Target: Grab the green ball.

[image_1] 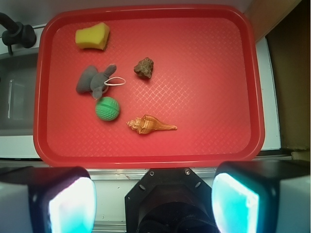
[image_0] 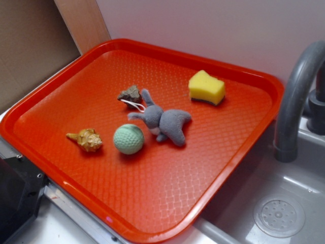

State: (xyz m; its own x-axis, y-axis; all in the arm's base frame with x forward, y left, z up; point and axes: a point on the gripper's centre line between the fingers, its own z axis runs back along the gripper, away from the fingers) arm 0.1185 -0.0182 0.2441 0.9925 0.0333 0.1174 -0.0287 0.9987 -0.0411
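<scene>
The green ball (image_0: pixel 128 139) (image_1: pixel 107 108) rests on the red tray (image_0: pixel 152 193) (image_1: pixel 204 58), just in front of a grey plush toy (image_0: pixel 165 122) (image_1: pixel 94 80). A tan seashell (image_0: pixel 86 140) (image_1: pixel 149 125) lies beside the ball. In the wrist view my gripper (image_1: pixel 154 204) hangs high over the tray's near edge, well back from the ball. Its two pads (image_1: pixel 73 206) stand wide apart with nothing between them. The gripper does not show in the exterior view.
A yellow sponge (image_0: pixel 206 88) (image_1: pixel 92 37) sits near the tray's far corner and a small brown rock (image_0: pixel 130 93) (image_1: pixel 144 67) behind the plush. A grey faucet (image_0: pixel 299 96) and sink drain (image_0: pixel 278 216) lie beside the tray. A black block (image_0: pixel 15 203) stands at the near left corner.
</scene>
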